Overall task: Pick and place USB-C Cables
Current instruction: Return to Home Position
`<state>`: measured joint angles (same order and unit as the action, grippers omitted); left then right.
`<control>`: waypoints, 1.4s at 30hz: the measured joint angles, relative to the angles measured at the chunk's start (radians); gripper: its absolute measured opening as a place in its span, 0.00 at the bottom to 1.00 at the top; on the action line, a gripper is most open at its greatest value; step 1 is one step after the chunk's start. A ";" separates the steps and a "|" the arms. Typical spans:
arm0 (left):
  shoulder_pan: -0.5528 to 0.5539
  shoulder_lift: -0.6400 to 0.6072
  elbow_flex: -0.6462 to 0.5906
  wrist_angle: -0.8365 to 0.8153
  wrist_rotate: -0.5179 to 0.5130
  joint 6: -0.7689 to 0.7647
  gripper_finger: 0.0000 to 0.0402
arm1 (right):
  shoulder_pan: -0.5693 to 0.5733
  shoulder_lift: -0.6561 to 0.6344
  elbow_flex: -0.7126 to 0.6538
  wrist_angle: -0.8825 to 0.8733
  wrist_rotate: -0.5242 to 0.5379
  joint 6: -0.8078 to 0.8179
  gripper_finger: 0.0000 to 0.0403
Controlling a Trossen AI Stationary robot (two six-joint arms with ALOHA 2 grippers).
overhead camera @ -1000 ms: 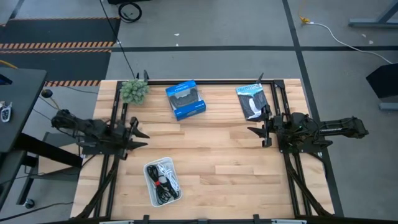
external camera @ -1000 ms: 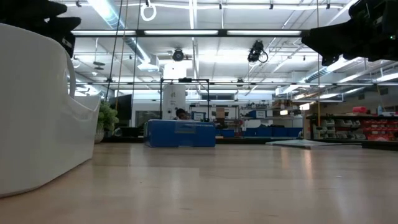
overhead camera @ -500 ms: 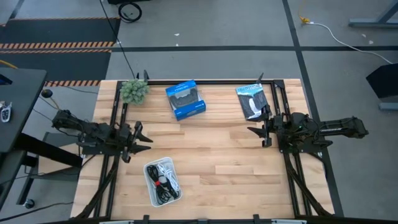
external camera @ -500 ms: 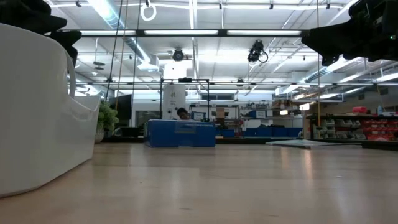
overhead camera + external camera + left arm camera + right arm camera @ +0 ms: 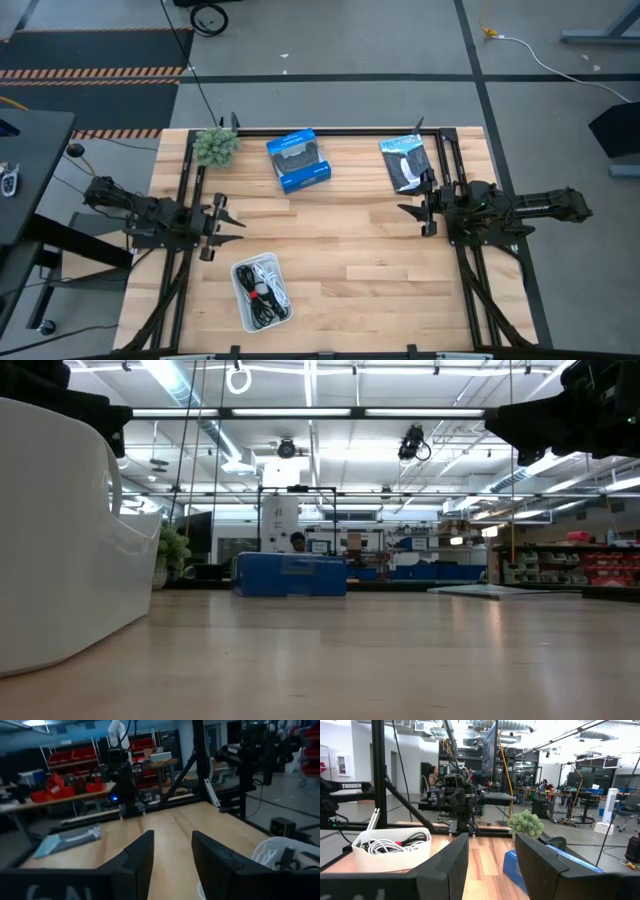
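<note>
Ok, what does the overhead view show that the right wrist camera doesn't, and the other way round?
Only the high view shows the flat black-and-blue packet and both arms whole, the left gripper and right gripper open, facing each other over the table. Only the right wrist view shows the room beyond the table. Both show the white bin holding the cables, the plant and the blue box.

The USB-C cables (image 5: 263, 291) lie heaped in a white bin (image 5: 390, 859) close to the bench's (image 5: 390, 275) near edge, left of its middle. White coils (image 5: 262, 272) fill the bin's right side and black coils (image 5: 263, 311) its left side. A red tie (image 5: 257, 292) sits on the black coils.
</note>
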<state>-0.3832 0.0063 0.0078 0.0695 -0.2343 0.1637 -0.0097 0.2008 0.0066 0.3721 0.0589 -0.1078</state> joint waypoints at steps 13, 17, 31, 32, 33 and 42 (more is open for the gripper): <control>0.000 0.000 0.000 0.020 -0.002 0.001 0.35 | 0.000 0.000 0.000 0.000 0.000 0.000 0.42; 0.000 0.000 0.000 0.021 -0.002 0.000 0.35 | 0.000 0.000 0.000 0.000 0.000 0.000 0.42; 0.000 0.000 -0.001 0.024 -0.001 0.000 0.35 | 0.000 0.000 0.000 0.000 0.000 0.000 0.42; 0.000 0.000 -0.001 0.024 -0.001 0.000 0.35 | 0.000 0.000 0.000 0.000 0.000 0.000 0.42; 0.000 0.000 -0.001 0.024 -0.001 0.000 0.35 | 0.000 0.000 0.000 0.000 0.000 0.000 0.42; 0.000 0.000 -0.001 0.024 0.000 -0.001 0.35 | 0.000 -0.021 0.000 -0.015 0.001 0.000 0.42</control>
<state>-0.3833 0.0063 0.0071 0.0936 -0.2348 0.1631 -0.0101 0.1799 0.0064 0.3567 0.0597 -0.1078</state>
